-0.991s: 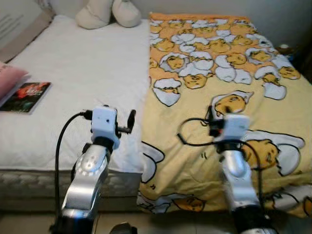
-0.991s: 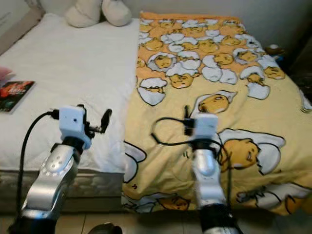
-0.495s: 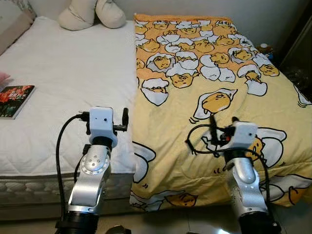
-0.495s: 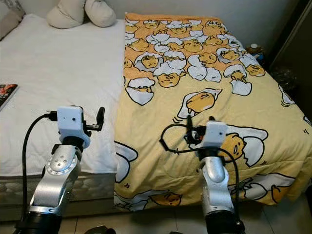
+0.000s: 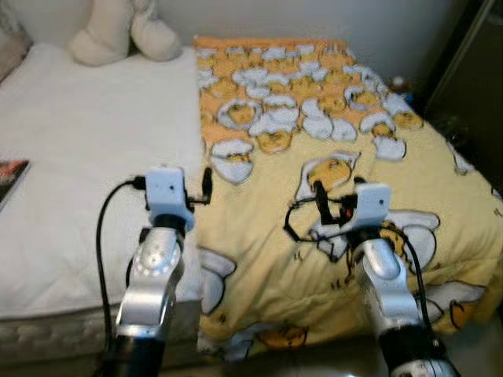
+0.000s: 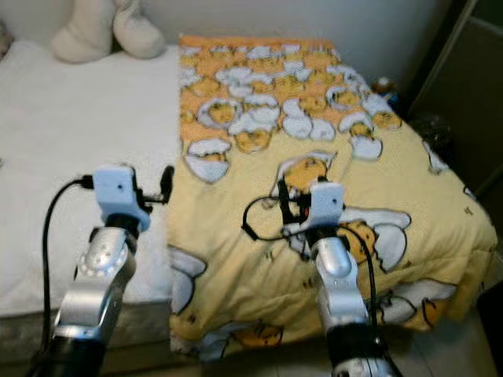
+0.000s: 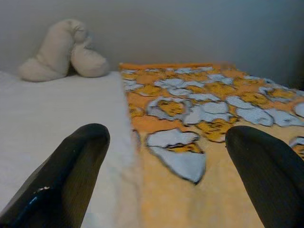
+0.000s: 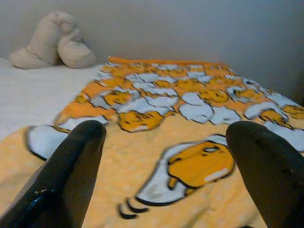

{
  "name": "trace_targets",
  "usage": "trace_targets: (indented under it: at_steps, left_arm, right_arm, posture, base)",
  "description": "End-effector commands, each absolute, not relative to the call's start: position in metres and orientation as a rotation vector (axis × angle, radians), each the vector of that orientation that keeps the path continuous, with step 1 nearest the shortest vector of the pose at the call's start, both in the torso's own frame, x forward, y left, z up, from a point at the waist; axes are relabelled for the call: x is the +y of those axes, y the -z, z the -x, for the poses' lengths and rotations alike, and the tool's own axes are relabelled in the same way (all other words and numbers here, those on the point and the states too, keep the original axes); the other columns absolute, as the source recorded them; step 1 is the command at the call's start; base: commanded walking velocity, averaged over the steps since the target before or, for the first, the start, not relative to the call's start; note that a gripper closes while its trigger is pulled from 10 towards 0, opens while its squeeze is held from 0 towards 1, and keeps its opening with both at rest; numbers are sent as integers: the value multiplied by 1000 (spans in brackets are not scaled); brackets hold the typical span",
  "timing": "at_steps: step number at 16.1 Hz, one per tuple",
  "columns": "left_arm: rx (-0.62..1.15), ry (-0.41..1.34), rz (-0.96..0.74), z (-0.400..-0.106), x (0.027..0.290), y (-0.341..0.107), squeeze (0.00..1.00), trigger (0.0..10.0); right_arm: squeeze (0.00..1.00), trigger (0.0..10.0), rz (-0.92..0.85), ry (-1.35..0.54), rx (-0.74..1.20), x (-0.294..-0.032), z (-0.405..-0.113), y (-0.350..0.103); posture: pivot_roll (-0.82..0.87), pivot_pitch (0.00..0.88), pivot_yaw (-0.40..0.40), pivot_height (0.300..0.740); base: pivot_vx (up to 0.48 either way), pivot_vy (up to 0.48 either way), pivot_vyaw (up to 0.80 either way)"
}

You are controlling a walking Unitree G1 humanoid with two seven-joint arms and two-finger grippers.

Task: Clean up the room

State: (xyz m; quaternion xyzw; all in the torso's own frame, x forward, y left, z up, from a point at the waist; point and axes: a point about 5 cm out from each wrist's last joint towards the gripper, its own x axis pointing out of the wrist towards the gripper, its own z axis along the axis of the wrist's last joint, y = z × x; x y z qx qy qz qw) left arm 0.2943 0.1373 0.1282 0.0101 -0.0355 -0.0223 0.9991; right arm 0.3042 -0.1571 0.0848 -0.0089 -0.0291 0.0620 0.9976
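Blanket [image 5: 330, 157]: yellow, egg-character print, spread over the bed's right half, long axis running from foot to head.
Inner blanket edge [image 5: 206, 181]: just ahead of left gripper [image 5: 206, 184], nearer arm.
Left gripper: fingers [image 7: 66, 171] spread, empty.
Right gripper [image 8: 166, 156]: above blanket's near end, spread, empty.
White mattress [image 5: 86, 157]: bare, left half.

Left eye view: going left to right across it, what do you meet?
Book at the edge → white bed sheet → left gripper → yellow patterned blanket → right gripper → dark furniture.
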Motion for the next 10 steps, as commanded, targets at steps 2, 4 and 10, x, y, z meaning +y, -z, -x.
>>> trace_targets:
  at_steps: [2,4,10]
  left_arm:
    - [-74,69,-5,-297,137,-131,1000,10000]
    - [-80,75,9,-297,137,-132,820,10000]
    - [-99,52,-9,-284,144,-134,0,10000]
  right_arm:
    - [0,10000,21,-108,-51,-159,-310,-87]
    - [0,10000,23,-111,-52,-157,-312,-88]
    - [0,10000,-59,-195,14,-130,-346,-100]
  posture:
    - [25,0,-11,740]
    - [27,0,-10,740]
    - [88,0,-4,740]
  base:
    - [480,0,0]
    - [480,0,0]
    - [168,126,0]
